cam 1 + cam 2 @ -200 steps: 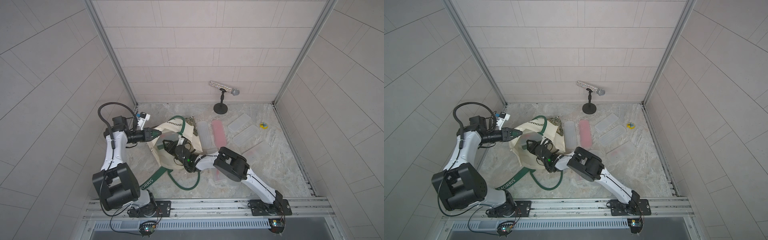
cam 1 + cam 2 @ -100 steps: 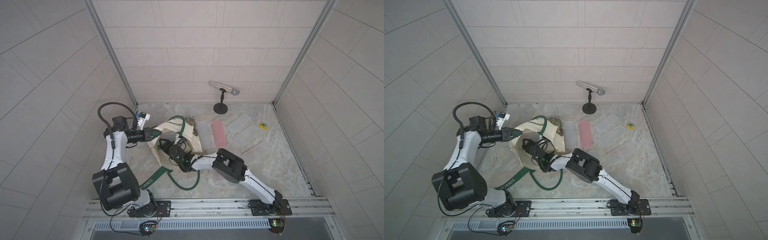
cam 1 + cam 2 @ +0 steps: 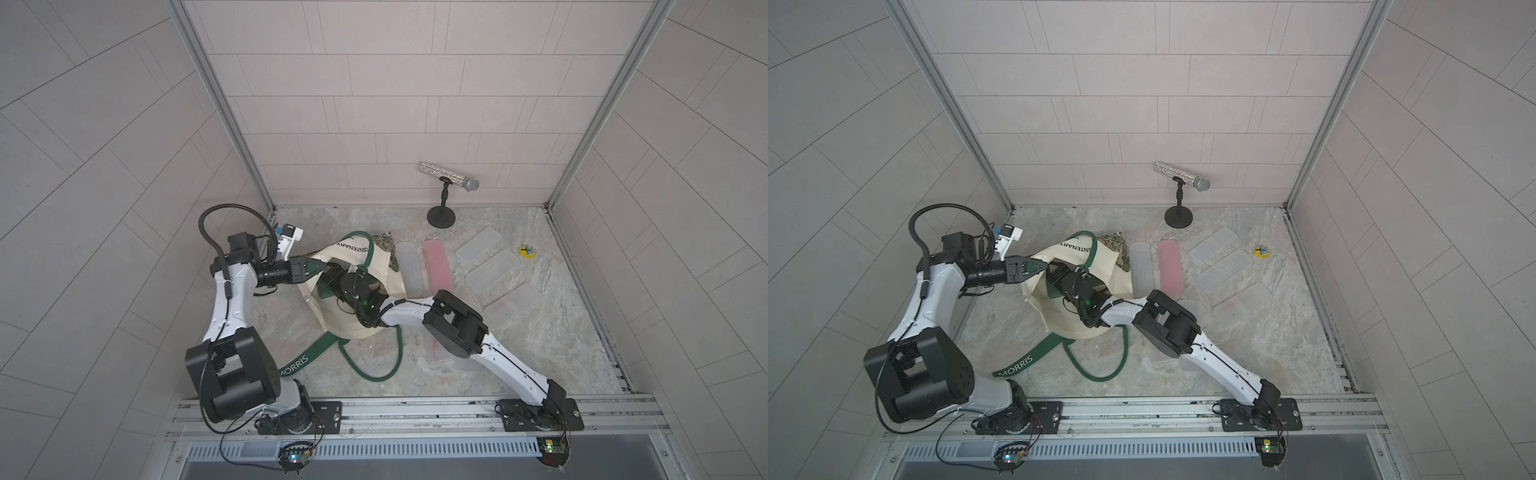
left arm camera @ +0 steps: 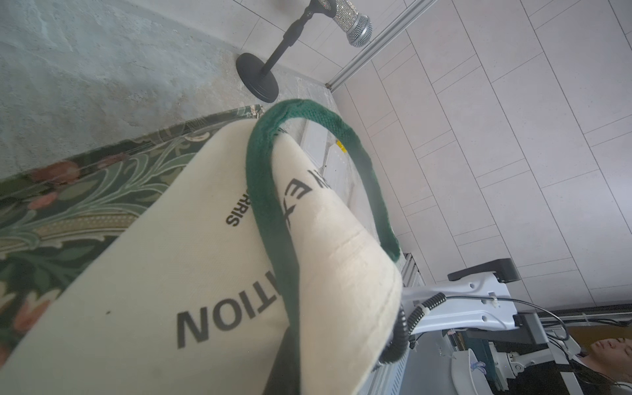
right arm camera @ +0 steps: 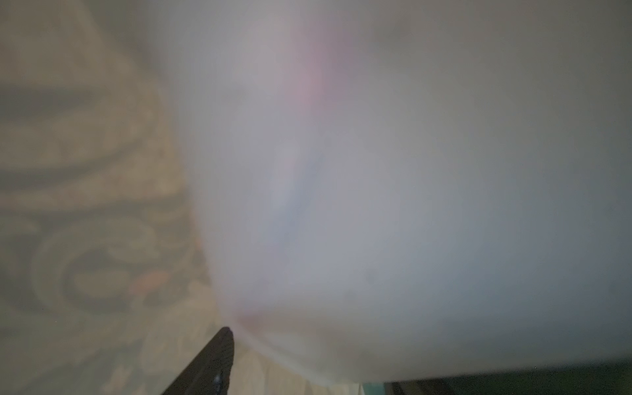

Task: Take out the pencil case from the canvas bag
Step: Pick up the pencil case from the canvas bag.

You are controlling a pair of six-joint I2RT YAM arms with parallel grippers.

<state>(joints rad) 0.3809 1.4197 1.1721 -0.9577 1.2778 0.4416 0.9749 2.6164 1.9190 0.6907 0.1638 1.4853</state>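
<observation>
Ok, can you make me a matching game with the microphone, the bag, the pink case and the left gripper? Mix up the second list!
Things:
1. microphone
2. bag
3. pink case
4. left gripper

Clues:
A. cream cloth, held open
B. shut on the bag's edge
C. up on a black stand by the back wall
D. lying flat, next to a clear case

Pairs: 1-C, 2-A, 3-D, 4-B

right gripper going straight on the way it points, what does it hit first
Likely the pale frosted object close ahead of the right gripper inside the canvas bag; blur hides depth.
</observation>
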